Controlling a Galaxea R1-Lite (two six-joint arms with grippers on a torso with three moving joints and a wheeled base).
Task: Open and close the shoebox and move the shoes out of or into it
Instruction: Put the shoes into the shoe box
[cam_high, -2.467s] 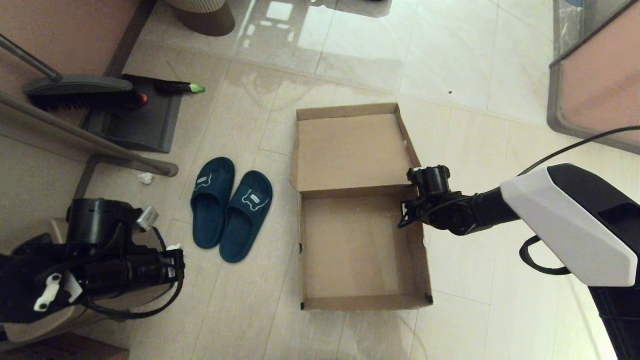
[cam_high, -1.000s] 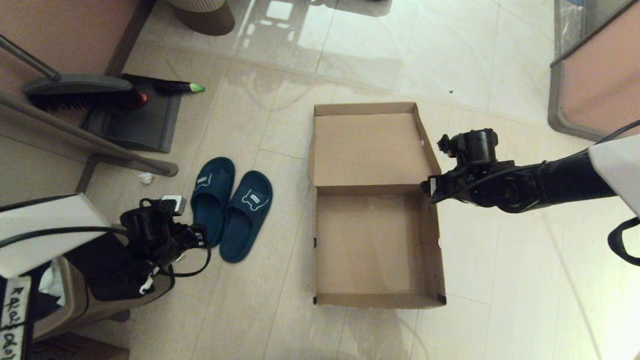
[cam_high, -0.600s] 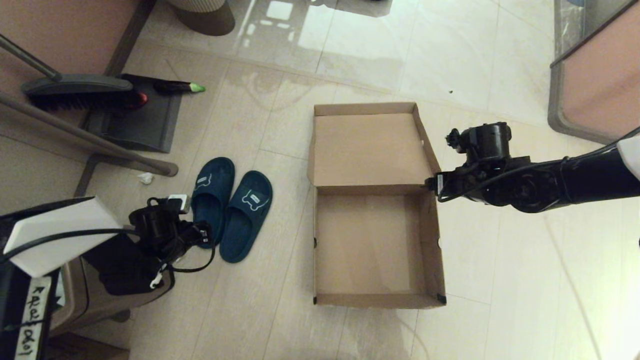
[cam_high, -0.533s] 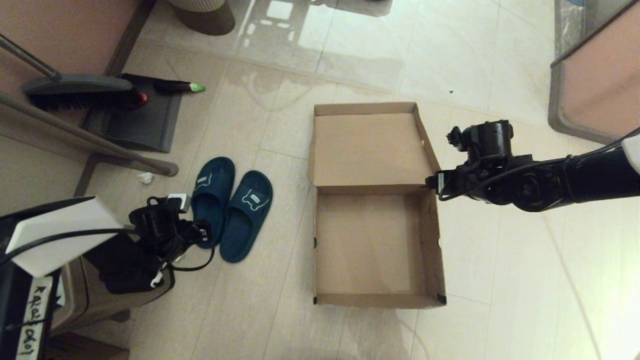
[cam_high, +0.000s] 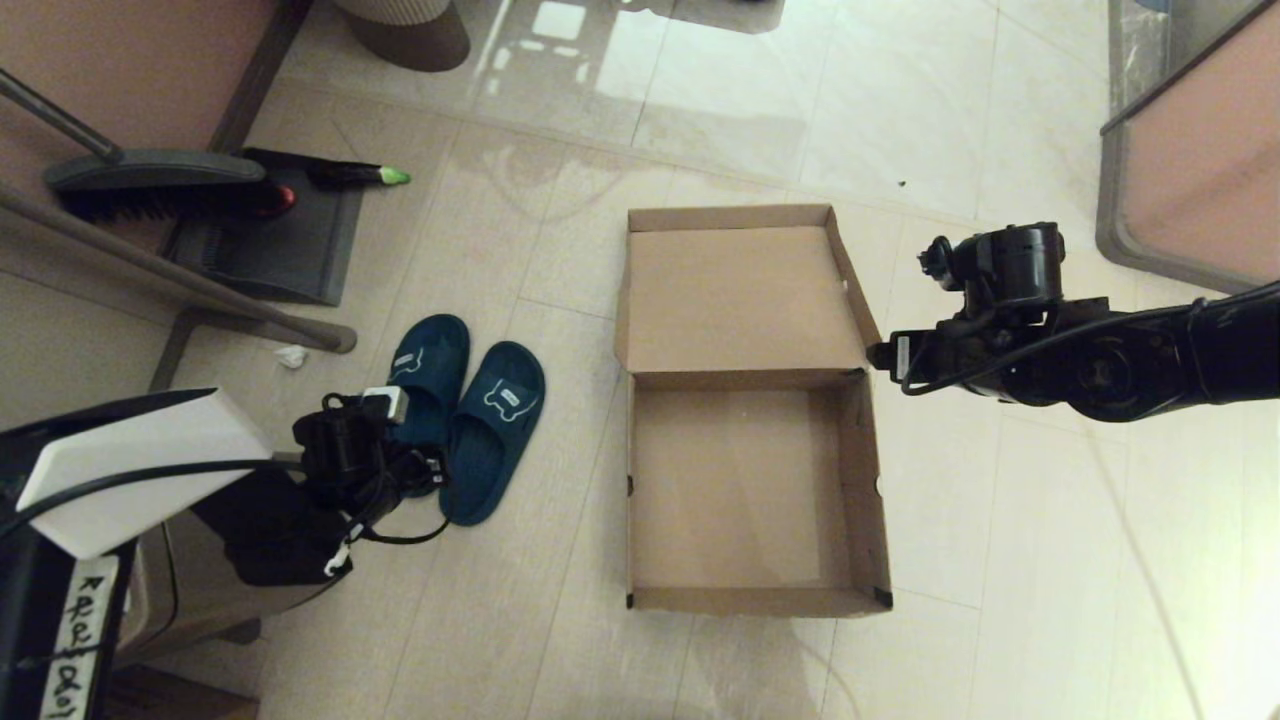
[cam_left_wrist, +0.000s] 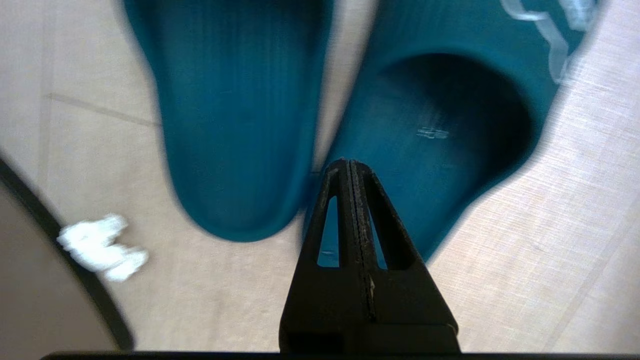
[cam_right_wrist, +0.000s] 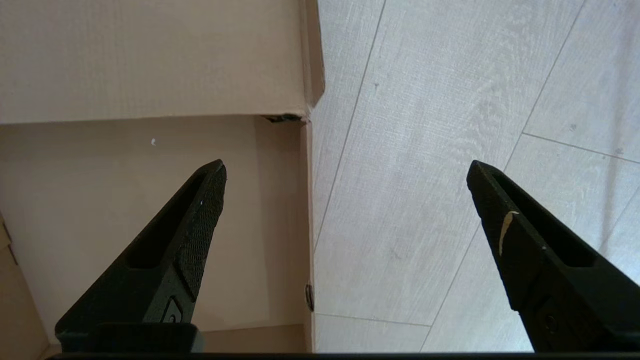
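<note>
Left claw (cam_left_wrist: 350, 167) pressed shut and empty over the shoes; right claw (cam_right_wrist: 345, 172) spread wide beside the open shoebox.

Left claw hangs low above the heel ends of the shoes (cam_high: 465, 415), its tip between the pair, gripping nothing. The shoes lie side by side on the floor, near the shoebox (cam_high: 750, 400) on its left side and apart from it. The box sits with its lid laid flat and its tray bare, so the step in hand appears to be loading the shoes. The next move would call for parting the left claw and seating it on one shoe's edge or strap. Right claw holds nothing, just outside the box's right wall near the lid hinge. A white paper scrap (cam_left_wrist: 102, 247) lies close to the shoes; a broom (cam_high: 160, 185), dustpan (cam_high: 275, 250) and brown bin (cam_high: 160, 600) crowd the left side.
</note>
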